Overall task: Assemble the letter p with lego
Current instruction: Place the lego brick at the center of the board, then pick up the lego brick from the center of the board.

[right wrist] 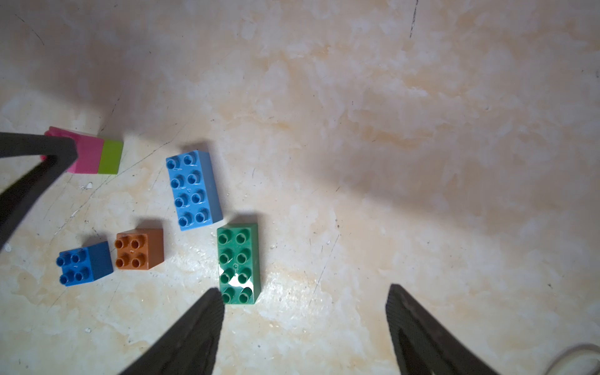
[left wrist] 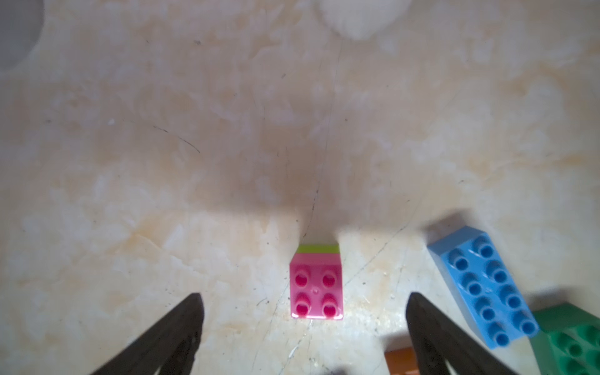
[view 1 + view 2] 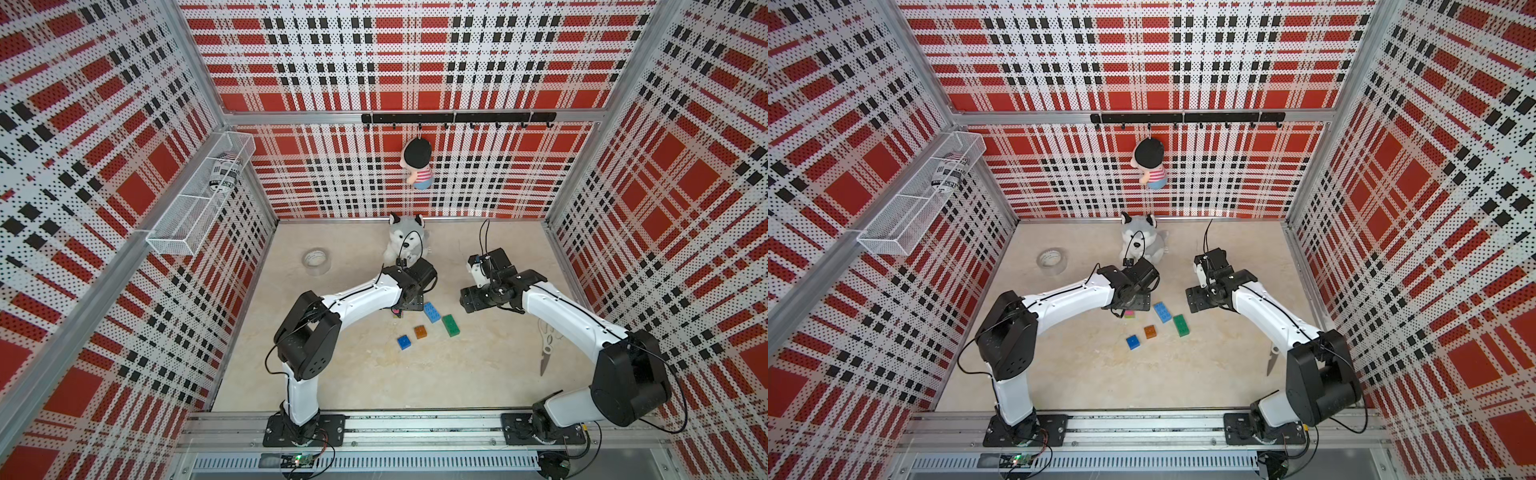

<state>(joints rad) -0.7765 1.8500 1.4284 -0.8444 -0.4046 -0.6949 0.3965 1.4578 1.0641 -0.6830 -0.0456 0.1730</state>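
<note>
Six bricks in all: one pink brick [image 2: 316, 289]; one lime brick [image 1: 111, 157]; one orange brick [image 1: 139, 248]; one dark blue brick [image 1: 84, 263]; one light blue brick [image 1: 193, 190]; one green brick [image 1: 239, 263]; four are square, two are long; the long ones carry eight studs each; pink, orange and dark blue show four each; two plush toys, one husky [image 3: 405, 239] and one doll [image 3: 419, 164]; one tape roll [image 3: 316, 261]; one pair of scissors [image 3: 547, 347]; one basket [image 3: 174, 241] with one can [image 3: 226, 172]; one hook rail [image 3: 457, 118]; two arms, left arm [image 3: 357, 299] and right arm [image 3: 569, 316], two jaws on each.
</note>
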